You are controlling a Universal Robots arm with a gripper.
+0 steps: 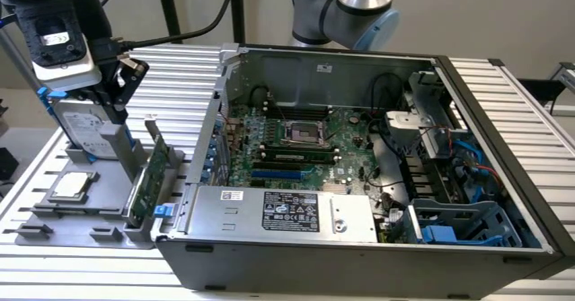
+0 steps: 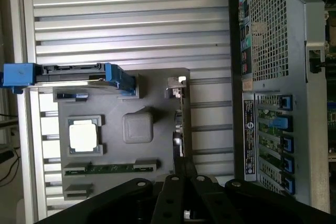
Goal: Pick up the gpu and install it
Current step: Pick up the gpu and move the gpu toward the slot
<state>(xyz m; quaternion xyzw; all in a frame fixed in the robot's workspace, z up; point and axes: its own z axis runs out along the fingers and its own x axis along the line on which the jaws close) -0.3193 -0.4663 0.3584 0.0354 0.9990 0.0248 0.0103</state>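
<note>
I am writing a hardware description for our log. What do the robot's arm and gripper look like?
The gripper is black, built from flat linked bars with round pivot pins. Above it sits a white box with a dark labelled face, and a black cable leaves it. The arm joint is silver with pale blue caps.

Slatted metal table (image 1: 90,274), plain pale wall (image 1: 512,18) behind, even light
</note>
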